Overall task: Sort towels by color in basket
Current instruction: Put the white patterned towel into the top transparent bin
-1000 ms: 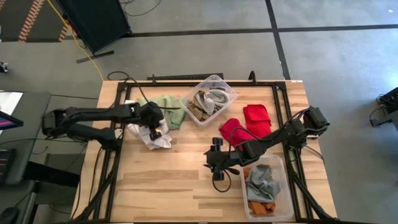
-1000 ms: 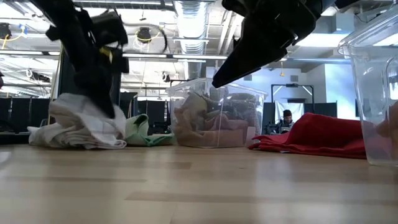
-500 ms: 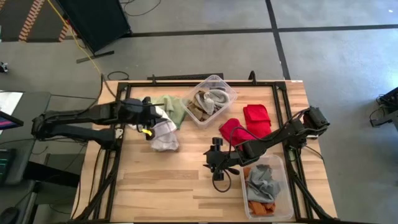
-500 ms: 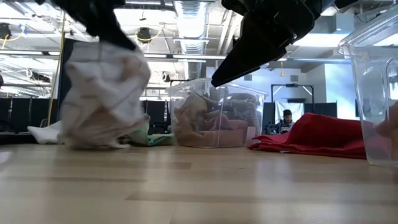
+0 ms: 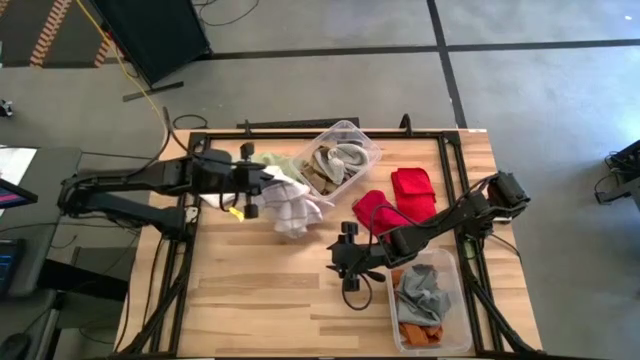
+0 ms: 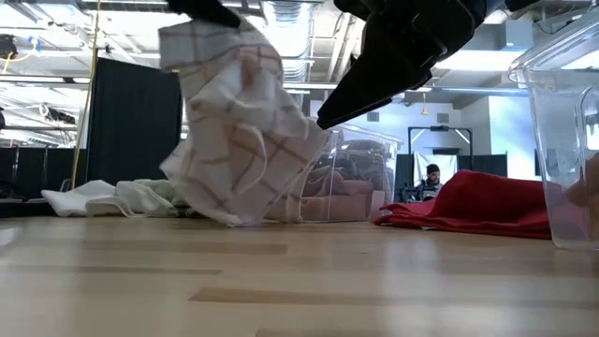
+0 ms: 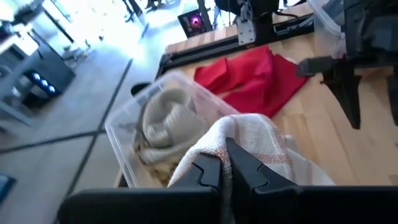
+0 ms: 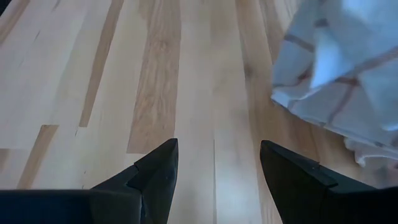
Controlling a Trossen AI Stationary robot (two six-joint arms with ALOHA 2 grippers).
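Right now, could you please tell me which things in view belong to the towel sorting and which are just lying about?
Part of the job:
white checked cloth held by the left end effector
red cloths
pale green cloth
two clear plastic bins
open right end effector

Lying about:
yellow cable
black panel

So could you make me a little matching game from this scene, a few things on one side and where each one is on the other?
Things:
1. white-checked towel
2. red towels
3. grey towel
4. right claw

Places:
A. in the bin at the table's near right corner
B. open, above bare wood
C. hanging from the left claw
D. lying loose on the table between the two bins

Pairs: 1-C, 2-D, 3-A, 4-B
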